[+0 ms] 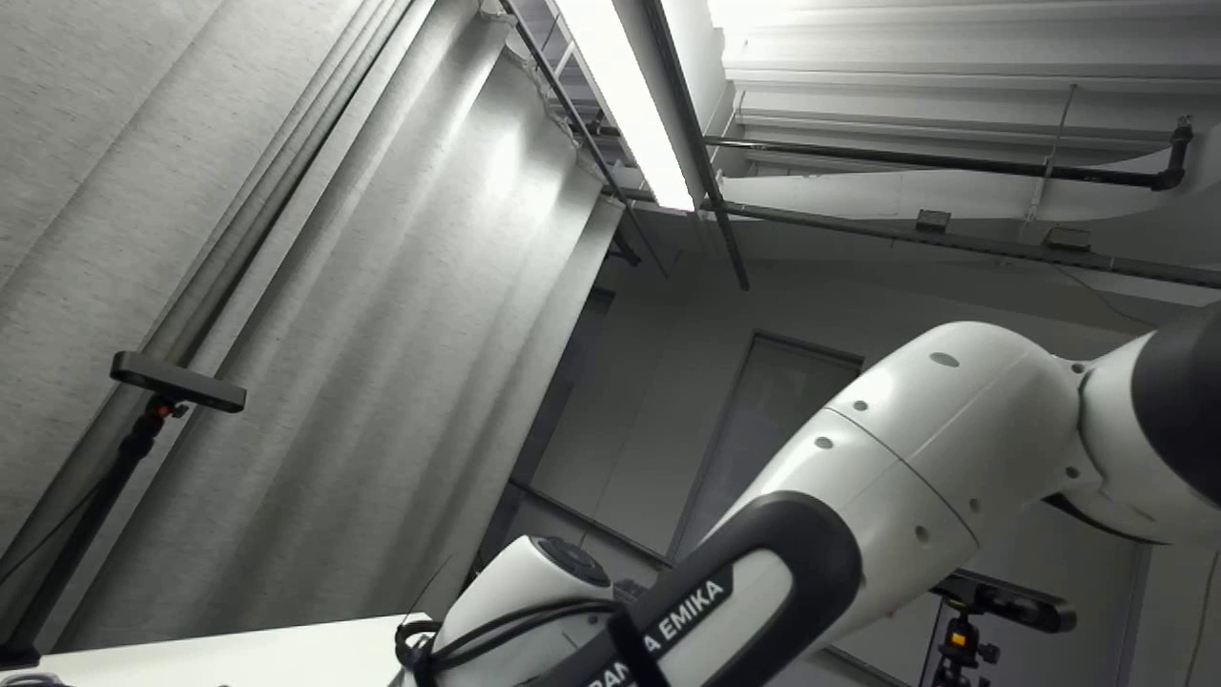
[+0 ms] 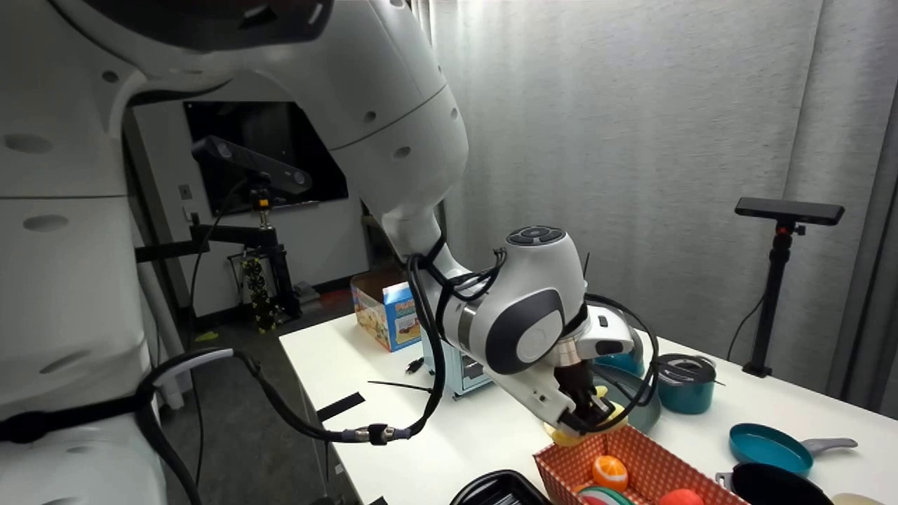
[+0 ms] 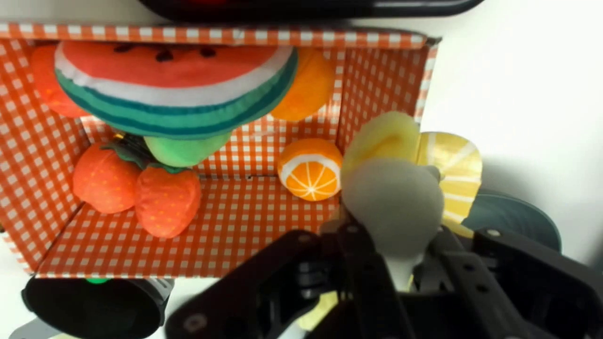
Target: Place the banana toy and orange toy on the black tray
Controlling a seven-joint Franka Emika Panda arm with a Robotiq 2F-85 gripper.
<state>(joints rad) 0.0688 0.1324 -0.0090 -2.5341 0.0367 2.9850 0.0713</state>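
My gripper point(image 2: 588, 412) is shut on a pale, peeled-looking banana toy with yellow flaps point(image 3: 393, 197). The banana toy also shows partly behind the gripper in an exterior view point(image 2: 564, 435). In the wrist view, the gripper point(image 3: 396, 233) holds it over the right end wall of a red-checked box. The orange toy point(image 3: 310, 172), with a printed slice face, lies in that box, left of the banana toy; it also shows in an exterior view point(image 2: 610, 473). The black tray point(image 3: 320, 10) is cut off at the wrist view's top edge and shows partly in an exterior view point(image 2: 501, 484).
The red-checked box point(image 3: 264, 212) also holds a watermelon toy point(image 3: 174, 94), strawberry toys point(image 3: 167, 202) and other soft fruit. A black pot point(image 3: 94, 306), a blue-green pan point(image 2: 770, 447), a lidded pot point(image 2: 687, 386) and a dark teal dish point(image 3: 511, 221) stand around it.
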